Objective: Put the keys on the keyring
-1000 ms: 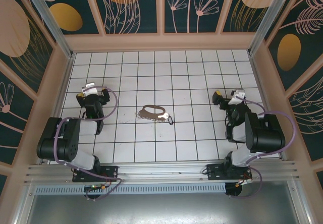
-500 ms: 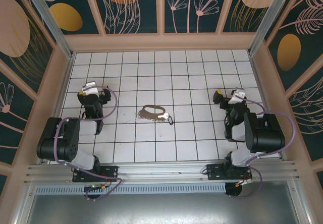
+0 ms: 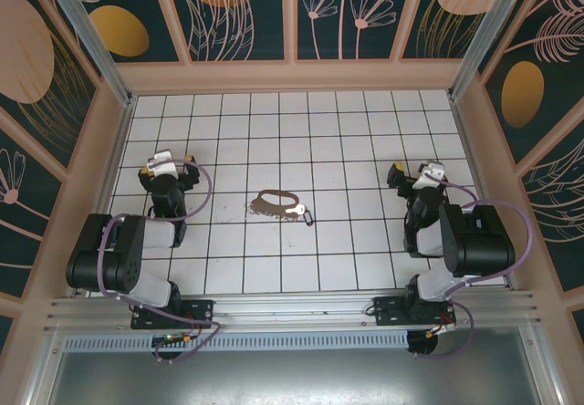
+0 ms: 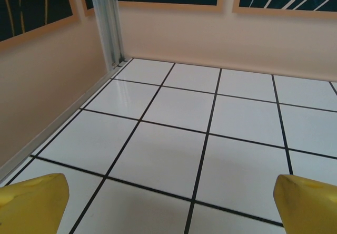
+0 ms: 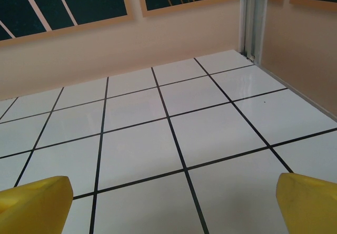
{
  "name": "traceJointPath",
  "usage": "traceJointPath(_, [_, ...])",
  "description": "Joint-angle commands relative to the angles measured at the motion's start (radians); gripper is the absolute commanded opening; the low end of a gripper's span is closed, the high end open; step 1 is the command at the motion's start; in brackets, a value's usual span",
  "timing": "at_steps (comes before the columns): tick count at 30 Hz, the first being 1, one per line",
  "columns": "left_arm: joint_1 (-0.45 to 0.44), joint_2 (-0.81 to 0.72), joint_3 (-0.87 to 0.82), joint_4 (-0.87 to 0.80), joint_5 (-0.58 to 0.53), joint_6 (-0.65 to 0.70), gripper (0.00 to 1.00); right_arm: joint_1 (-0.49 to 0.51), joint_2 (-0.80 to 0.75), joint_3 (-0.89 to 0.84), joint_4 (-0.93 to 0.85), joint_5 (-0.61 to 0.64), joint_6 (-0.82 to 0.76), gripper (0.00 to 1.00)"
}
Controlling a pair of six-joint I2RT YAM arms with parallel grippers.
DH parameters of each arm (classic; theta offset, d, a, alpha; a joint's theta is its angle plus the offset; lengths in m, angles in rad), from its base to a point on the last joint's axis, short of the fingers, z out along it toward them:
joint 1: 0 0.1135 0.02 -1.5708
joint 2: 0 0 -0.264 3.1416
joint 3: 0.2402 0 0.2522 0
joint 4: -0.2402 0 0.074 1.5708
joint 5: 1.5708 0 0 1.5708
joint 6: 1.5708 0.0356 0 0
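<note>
Task not begun, by the look of it. Key [image 3: 294, 210] flat on desk [image 3: 347, 140], just beside keyring [image 3: 271, 202], on the ring's side toward the right hand. Too small to tell whether touching; no sign of threading. Pair well off to the right of left hand [image 3: 166, 163], well off to the left of right hand [image 3: 415, 170], roughly midway between the two.

Left to do: everything (pick up key, steady ring, thread).

Left hand released, spread wide, empty; yellow fingers [image 4: 31, 202] over bare tile. Right hand likewise wide, grasping nothing; fingers [image 5: 308, 200] above bare tile, touching nothing.
</note>
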Motion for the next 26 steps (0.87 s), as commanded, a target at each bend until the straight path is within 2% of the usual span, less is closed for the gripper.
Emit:
traceJointPath(1, [0.009, -0.011, -0.034, 0.102, -0.014, -0.011, 0.99, 0.008, 0.002, 0.005, 0.041, 0.022, -0.013, 0.99])
traceJointPath(3, [0.009, -0.009, -0.031, 0.096, -0.006, -0.012, 0.99, 0.008, 0.002, 0.017, 0.020, 0.023, -0.014, 0.99])
traceJointPath(4, [0.020, -0.004, -0.041, 0.113, 0.035, -0.014, 0.99, 0.009, 0.000, 0.025, 0.002, 0.022, -0.014, 0.99])
traceJointPath(6, [0.037, 0.043, -0.083, 0.258, 0.057, -0.015, 0.99, 0.007, 0.003, 0.024, 0.005, 0.020, -0.012, 0.99])
traceJointPath(7, [0.037, 0.015, -0.066, 0.161, 0.062, -0.021, 0.99, 0.007, 0.002, 0.024, 0.005, 0.018, -0.012, 0.99])
traceJointPath(9, [0.036, 0.024, -0.081, 0.212, 0.059, -0.015, 0.99, 0.005, 0.002, 0.023, 0.006, 0.015, -0.012, 0.99])
traceJointPath(18, [0.037, 0.019, -0.078, 0.197, 0.062, -0.014, 0.99, 0.017, 0.004, 0.026, 0.006, 0.009, -0.031, 0.99])
traceJointPath(26, [0.036, 0.017, -0.079, 0.197, 0.062, -0.014, 0.99, -0.006, 0.002, 0.043, -0.030, -0.096, -0.040, 0.99])
